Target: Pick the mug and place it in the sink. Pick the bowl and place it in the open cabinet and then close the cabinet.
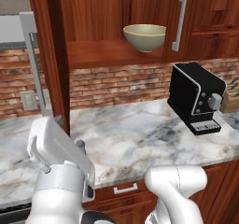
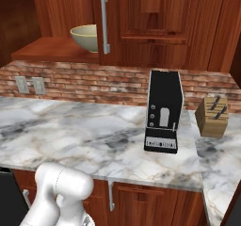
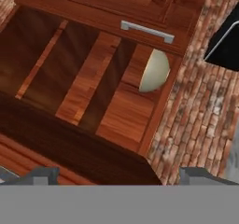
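The olive-beige bowl (image 1: 144,36) (image 2: 84,37) sits upright on the lower shelf of the open cabinet (image 1: 107,55) (image 2: 52,48), near its right side. The hand view looks up into the cabinet (image 3: 88,78), with the bowl (image 3: 154,71) upright on the shelf but looking turned in the tilted view. My gripper (image 3: 119,176) is open, its two fingertips (image 3: 35,176) spread wide with nothing between them, well short of the bowl. The cabinet's left door (image 1: 51,55) stands swung out, its silver handle (image 1: 31,64) facing left. The mug and the sink are out of view.
A black coffee machine (image 1: 196,97) (image 2: 164,112) stands on the marble counter (image 1: 130,139) at the right, a wooden knife block (image 2: 212,117) beyond it. The closed right cabinet door has a silver handle (image 1: 179,22). Wall outlets (image 2: 29,84) sit in the brick backsplash.
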